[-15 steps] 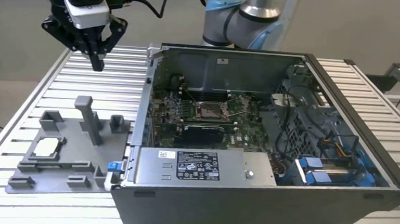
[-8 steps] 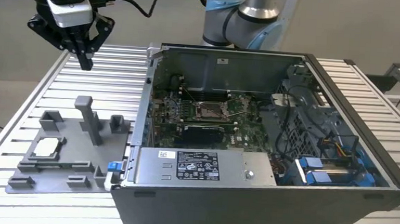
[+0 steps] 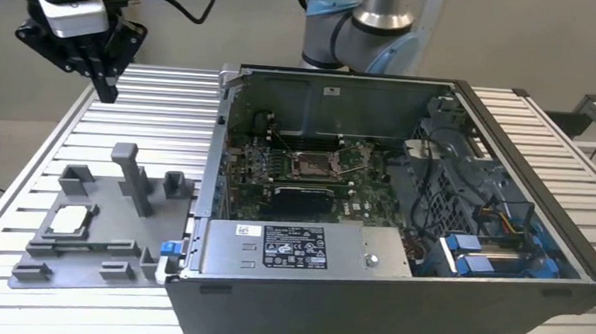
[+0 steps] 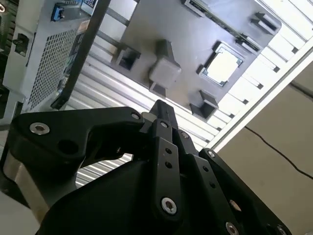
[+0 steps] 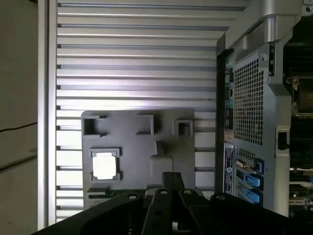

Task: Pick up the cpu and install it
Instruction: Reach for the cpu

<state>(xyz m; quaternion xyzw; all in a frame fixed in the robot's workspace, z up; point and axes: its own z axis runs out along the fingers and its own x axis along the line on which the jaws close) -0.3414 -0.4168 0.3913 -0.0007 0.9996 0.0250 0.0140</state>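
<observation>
cpu [image 3: 70, 221] | in grey tray [image 3: 116, 227] recess | claw [image 3: 107, 93] closed, well apart

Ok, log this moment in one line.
end effector: shut, empty, raised clear of cpu | cpu: seated in grey tray | computer case: open

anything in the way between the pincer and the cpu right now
No, nothing visible. The pincer hangs high over the table, and the cpu lies uncovered in the grey fixture. The fixture's tall post stands beside the cpu, not over it.
</observation>
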